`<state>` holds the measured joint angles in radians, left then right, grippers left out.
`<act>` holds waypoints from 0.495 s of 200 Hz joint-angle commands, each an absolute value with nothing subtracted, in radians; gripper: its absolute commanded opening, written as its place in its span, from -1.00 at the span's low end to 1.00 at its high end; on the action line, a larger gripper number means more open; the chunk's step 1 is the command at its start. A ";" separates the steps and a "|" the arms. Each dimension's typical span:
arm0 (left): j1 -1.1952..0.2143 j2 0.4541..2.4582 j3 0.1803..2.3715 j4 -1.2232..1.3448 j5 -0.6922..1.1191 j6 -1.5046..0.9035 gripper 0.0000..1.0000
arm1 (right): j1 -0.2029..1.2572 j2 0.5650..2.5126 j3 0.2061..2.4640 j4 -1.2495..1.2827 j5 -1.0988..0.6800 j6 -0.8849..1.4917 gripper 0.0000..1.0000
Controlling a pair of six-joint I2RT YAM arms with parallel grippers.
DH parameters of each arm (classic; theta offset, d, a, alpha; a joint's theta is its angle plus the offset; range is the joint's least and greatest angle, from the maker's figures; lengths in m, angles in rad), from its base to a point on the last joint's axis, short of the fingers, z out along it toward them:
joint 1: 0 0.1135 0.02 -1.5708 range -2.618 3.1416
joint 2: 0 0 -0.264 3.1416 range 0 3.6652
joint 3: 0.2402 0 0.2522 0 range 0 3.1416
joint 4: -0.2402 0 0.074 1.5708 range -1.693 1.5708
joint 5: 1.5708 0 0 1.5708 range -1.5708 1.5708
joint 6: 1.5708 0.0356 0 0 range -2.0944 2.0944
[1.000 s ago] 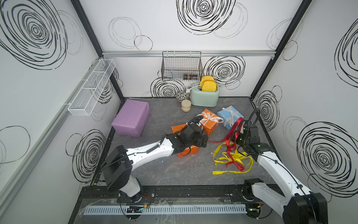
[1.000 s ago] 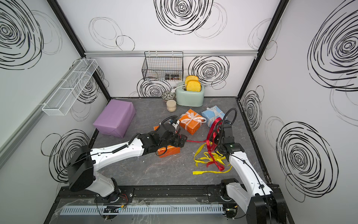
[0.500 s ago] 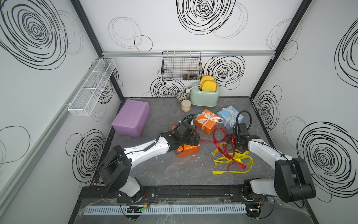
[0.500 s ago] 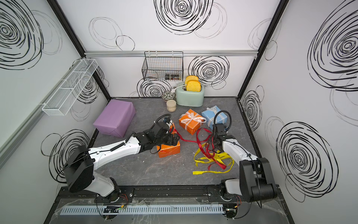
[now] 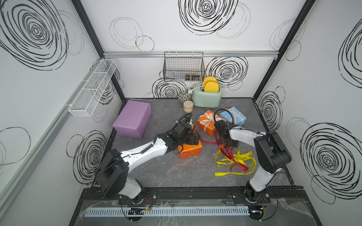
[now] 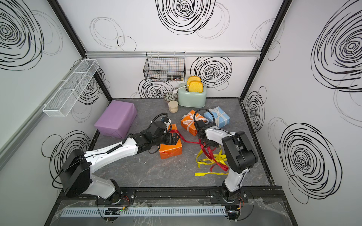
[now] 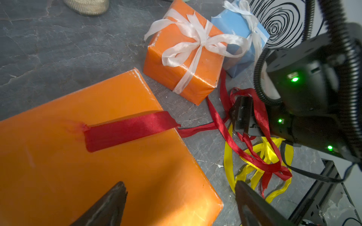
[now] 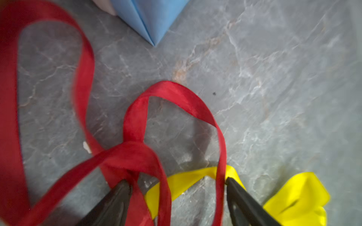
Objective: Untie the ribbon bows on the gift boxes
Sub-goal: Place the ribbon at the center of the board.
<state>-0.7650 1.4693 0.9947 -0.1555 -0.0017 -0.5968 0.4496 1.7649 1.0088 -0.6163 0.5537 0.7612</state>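
Note:
My left gripper stands open just above the medium orange gift box. One end of the dark red ribbon lies flat on that box. The rest trails over the table into loose loops on the untied yellow ribbon. My right gripper hangs open low over those loops, with slack red strands lying across the gap. The smaller orange cube and the light-blue cube carry tied white bows. The lilac box has no ribbon on it.
A mint-green toaster with toast, a patterned bowl and a small jar stand at the back wall. A black wire basket and a white mesh shelf hang on the walls.
My right gripper came down from a raised pose, turned and opened. The red ribbon it had lifted has fallen to the table. The left arm moved a little to the left.

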 commanded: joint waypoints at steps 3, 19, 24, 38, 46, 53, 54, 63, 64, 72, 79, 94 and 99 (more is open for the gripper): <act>-0.757 1.431 0.972 -0.086 0.035 -0.624 0.78 | 0.483 1.793 1.038 -0.749 0.678 0.783 0.62; -0.754 1.428 0.954 -0.043 0.083 -0.644 0.77 | 0.495 1.756 1.042 -0.729 0.672 0.742 0.63; -0.754 1.425 0.948 -0.023 0.107 -0.649 0.75 | 0.498 1.741 1.041 -0.721 0.670 0.724 0.64; -0.756 1.409 0.921 0.056 0.179 -0.670 0.72 | 0.499 1.685 1.024 -0.665 0.613 0.662 0.66; -0.756 1.396 0.902 0.112 0.217 -0.687 0.71 | 0.494 1.649 1.009 -0.632 0.568 0.638 0.67; -0.755 1.385 0.885 0.162 0.249 -0.704 0.70 | 0.489 1.619 0.996 -0.606 0.534 0.625 0.68; -0.756 1.384 0.880 0.169 0.254 -0.706 0.70 | 0.489 1.615 0.993 -0.603 0.532 0.623 0.68; -0.757 1.379 0.866 0.231 0.294 -0.741 0.70 | 0.480 1.581 0.978 -0.579 0.495 0.616 0.70; -0.757 1.381 0.864 0.235 0.299 -0.746 0.70 | 0.479 1.578 0.977 -0.575 0.491 0.616 0.70; -0.763 1.386 0.859 0.281 0.331 -0.784 0.69 | 0.471 1.559 0.972 -0.570 0.470 0.610 0.72; -0.772 1.396 0.858 0.319 0.354 -0.827 0.68 | 0.462 1.549 0.973 -0.573 0.462 0.610 0.73; -0.803 1.426 0.870 0.387 0.380 -0.903 0.64 | 0.454 1.537 0.973 -0.581 0.460 0.599 0.73; -0.822 1.439 0.882 0.390 0.367 -0.916 0.65 | 0.450 1.533 0.974 -0.584 0.461 0.599 0.73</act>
<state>-0.7746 1.4155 0.8639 0.1867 0.2848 -0.7761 0.4664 1.5478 0.9882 -0.5907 0.4969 0.6239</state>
